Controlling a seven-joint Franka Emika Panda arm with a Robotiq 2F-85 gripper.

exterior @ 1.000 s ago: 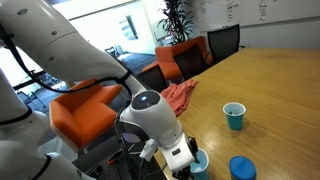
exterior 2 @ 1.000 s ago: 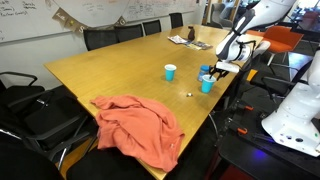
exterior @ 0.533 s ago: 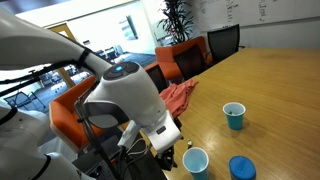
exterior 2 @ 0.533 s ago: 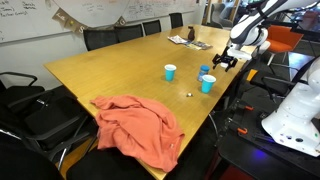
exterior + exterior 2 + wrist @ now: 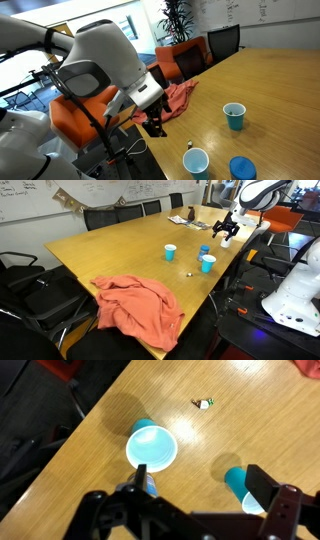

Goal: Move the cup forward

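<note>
- In an exterior view, strong daylight comes through windows (image 5: 128,27) at the far left, which are washed out almost to white.
- The white arm (image 5: 100,65) close to that camera looks soft and slightly smeared.
- The wooden table (image 5: 270,90) shows a pale sheen toward the far right.
- In an exterior view, the table (image 5: 110,250) sits under even, flat room light. The picture is small and grainy.
- In the wrist view, the cup (image 5: 152,449) throws a soft shadow up and to the left.
- The gripper (image 5: 205,488) is a dark, unfocused silhouette along the bottom edge, jaws included.
</note>
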